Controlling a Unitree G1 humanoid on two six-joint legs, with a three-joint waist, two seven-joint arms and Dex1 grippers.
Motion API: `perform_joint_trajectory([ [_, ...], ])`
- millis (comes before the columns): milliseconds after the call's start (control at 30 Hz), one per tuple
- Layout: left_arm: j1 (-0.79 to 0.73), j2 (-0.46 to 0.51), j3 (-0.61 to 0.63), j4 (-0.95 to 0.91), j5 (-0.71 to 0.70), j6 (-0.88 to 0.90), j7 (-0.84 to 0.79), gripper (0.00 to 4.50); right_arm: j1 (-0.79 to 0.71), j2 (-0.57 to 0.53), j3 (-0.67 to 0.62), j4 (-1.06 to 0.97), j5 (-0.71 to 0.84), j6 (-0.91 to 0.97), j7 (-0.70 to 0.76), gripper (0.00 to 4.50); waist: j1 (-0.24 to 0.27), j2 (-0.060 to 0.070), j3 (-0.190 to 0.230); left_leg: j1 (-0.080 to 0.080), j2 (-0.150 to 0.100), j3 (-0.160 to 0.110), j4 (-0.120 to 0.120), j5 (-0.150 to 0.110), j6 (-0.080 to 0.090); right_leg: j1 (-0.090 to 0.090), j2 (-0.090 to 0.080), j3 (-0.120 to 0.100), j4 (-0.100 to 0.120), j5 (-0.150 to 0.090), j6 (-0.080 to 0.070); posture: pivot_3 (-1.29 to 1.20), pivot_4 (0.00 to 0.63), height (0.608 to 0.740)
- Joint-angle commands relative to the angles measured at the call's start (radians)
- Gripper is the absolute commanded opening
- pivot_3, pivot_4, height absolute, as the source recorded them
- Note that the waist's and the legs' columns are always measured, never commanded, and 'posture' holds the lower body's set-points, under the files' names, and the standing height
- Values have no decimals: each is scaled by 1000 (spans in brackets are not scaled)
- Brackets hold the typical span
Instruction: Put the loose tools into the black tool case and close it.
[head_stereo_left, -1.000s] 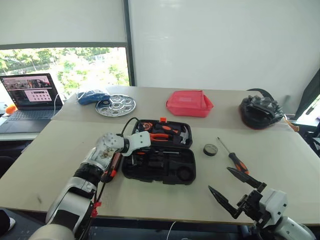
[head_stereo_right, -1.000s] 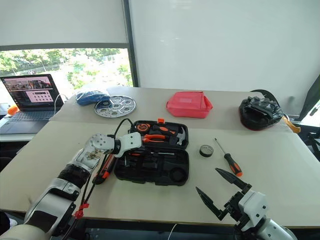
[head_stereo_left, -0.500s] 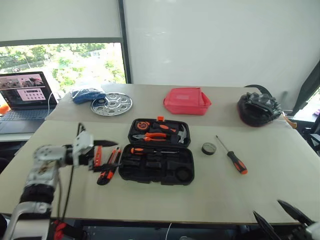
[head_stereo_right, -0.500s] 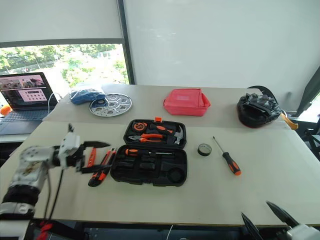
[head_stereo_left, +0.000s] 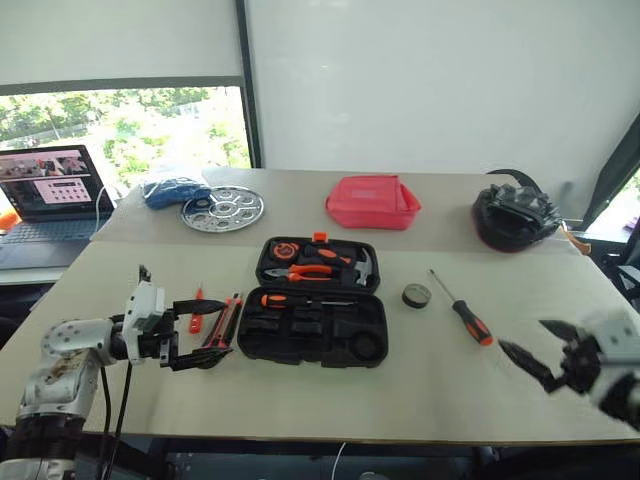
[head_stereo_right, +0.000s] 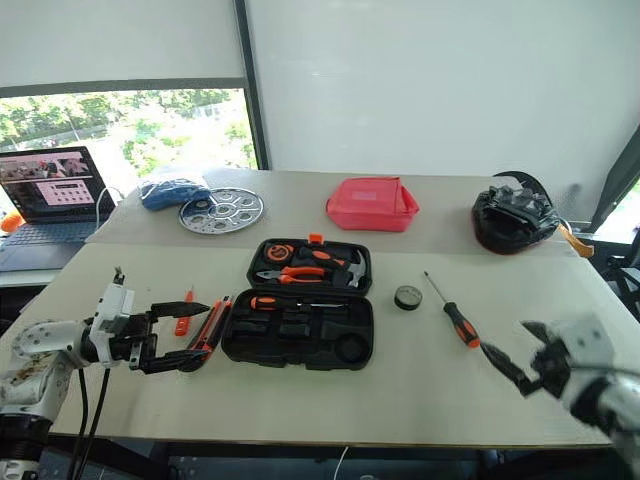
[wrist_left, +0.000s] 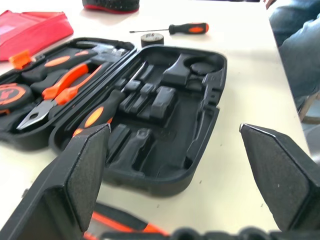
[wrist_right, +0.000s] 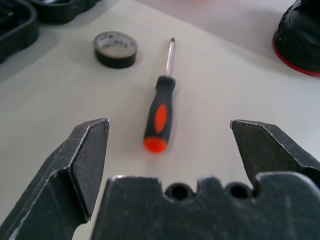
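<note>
Right wrist view, right gripper (wrist_right: 167, 145) spread wide, empty, screwdriver (wrist_right: 159, 114) on table just ahead between its fingers

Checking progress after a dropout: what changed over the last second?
The left gripper opened and drew back leftward from the flat black plastic tool case, now beside the orange-and-black utility knife. The right gripper, open, swung out rightward. Case, black tape roll and orange-and-black-handled screwdriver stayed put.

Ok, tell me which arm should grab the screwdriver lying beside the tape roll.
Right. The right gripper has its fingers open, facing the screwdriver; the left gripper sits left of the tool case.
</note>
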Motion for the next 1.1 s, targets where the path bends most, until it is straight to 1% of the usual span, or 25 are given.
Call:
perform_joint_trajectory([
  [33,15,1,34,-44,-23,10,33,4450,-236,-42,178,169,-45,172,51,4500,0,0,0,0,0,-1,0,0,0,0,0,-1,-1,0,0,0,150,740],
  [167,17,-7,33,-55,-20,7,49,4450,-443,-36,347,357,-152,243,84,4500,7,0,1,-6,-1,0,0,0,1,-4,-1,-1,-1,0,0,0,150,740],
  [233,19,-7,32,-61,-21,7,51,4450,-503,-28,384,423,-174,259,111,4500,12,0,1,-10,-2,1,1,0,1,-9,-3,0,-1,1,1,0,150,740],
  [267,24,-8,32,-66,-21,6,52,4450,-524,-24,401,452,-180,272,128,4500,12,0,1,-14,-2,1,2,0,1,-14,-3,0,0,1,2,0,150,740],
  [333,32,-8,34,-74,-21,4,55,4500,-547,-24,437,495,-218,251,152,3997,12,1,1,-17,-2,1,2,0,1,-17,-3,0,0,2,3,0,150,740],
  [367,39,-8,36,-77,-22,3,55,4500,-551,-24,445,504,-230,246,163,3842,13,0,1,-18,-2,1,2,0,1,-17,-3,-1,0,2,3,0,150,740],
  [400,45,-7,39,-81,-22,3,56,4500,-552,-20,440,502,-229,248,167,3496,12,1,1,-18,-2,1,2,0,1,-17,-3,-1,0,2,3,0,150,740],
  [500,60,-6,44,-90,-24,3,59,4500,-545,-15,407,490,-224,256,168,2550,10,1,1,-18,-2,1,2,-1,1,-16,-3,-1,-1,2,3,0,150,740],
  [600,65,-8,44,-96,-25,5,67,4500,-515,-23,346,475,-214,252,159,1439,12,1,1,-17,-1,1,3,0,1,-16,-3,-1,0,3,2,0,150,740],
  [633,64,-9,43,-98,-25,7,70,4500,-509,-22,326,475,-217,239,149,1130,13,1,1,-17,-2,1,3,0,1,-16,-3,-1,0,3,3,0,150,740],
  [667,63,-11,43,-100,-27,9,74,4500,-499,-27,302,469,-213,225,153,1019,14,1,1,-17,-2,1,3,0,1,-16,-3,-1,0,3,3,0,150,740],
  [800,57,-24,51,-103,-39,23,95,4500,-499,-50,213,418,-226,42,183,1024,11,2,1,-17,-2,1,3,0,1,-16,-3,0,0,3,3,0,150,740],
  [900,66,-28,67,-113,-54,37,111,4500,-540,-71,222,322,-204,-77,309,1024,-2,4,3,-17,-1,1,3,0,1,-17,-3,0,0,3,3,0,150,740],
  [967,93,-28,79,-121,-61,34,120,4500,-633,-41,316,213,-137,-58,449,1024,-19,4,3,-17,-1,1,2,0,1,-17,-2,0,0,4,2,0,150,740],
  [1000,104,-30,81,-122,-61,31,125,4500,-684,-20,376,179,-136,-28,487,1024,-29,5,3,-16,0,1,2,0,1,-17,-1,0,1,4,1,0,150,740],
  [1033,113,-34,81,-122,-59,26,128,4500,-734,2,449,161,-164,-24,522,1024,-40,5,3,-15,1,1,2,0,1,-16,0,1,1,5,1,0,150,740],
  [1100,126,-42,77,-122,-53,19,135,4500,-811,38,567,160,-232,-8,558,1024,-45,5,3,-13,3,-1,1,0,1,-15,2,0,1,6,-1,0,150,740],
])
